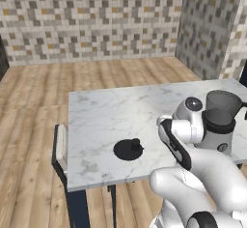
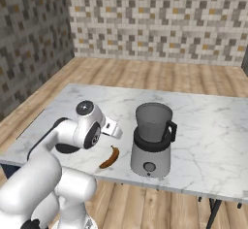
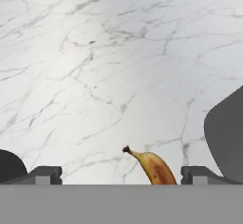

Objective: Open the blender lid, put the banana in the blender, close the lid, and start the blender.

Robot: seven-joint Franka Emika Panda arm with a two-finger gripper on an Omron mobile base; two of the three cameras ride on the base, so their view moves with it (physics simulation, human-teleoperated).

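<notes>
Marble, white with grey veining, is what I'm working over: a counter [image 2: 208,126] on dark legs, standing on a plank floor, with mosaic tile walls behind it.

My landmark is the blender [image 2: 152,140], which stands near the counter's front edge. Its jar is open at the top, so the lid step looks done. The lid [image 1: 128,149] lies flat on the marble, knob up, well apart from the blender on the far side of my arm.

The banana [image 2: 109,157] lies on the marble just beside the blender's base, between the base and my arm, touching neither. In the right base view its long axis runs at a slant, one dark tip toward the front edge and the other pointing back toward the blender.

In the hand view the gripper [image 3: 121,174] is spread wide and has hold of nothing; the finger tips [image 3: 45,174] sit far apart at the bottom, and the banana's stem end rises between them, nearer the right tip. So the fruit lies straight ahead of the hand, its length running roughly along my line of sight. I judge that a good line-up for pinching across its narrow width, so I need not roll the wrist before going down.

The dark jar wall fills the right edge of the hand view, close by; clipping it on the descent is the risk I see.
</notes>
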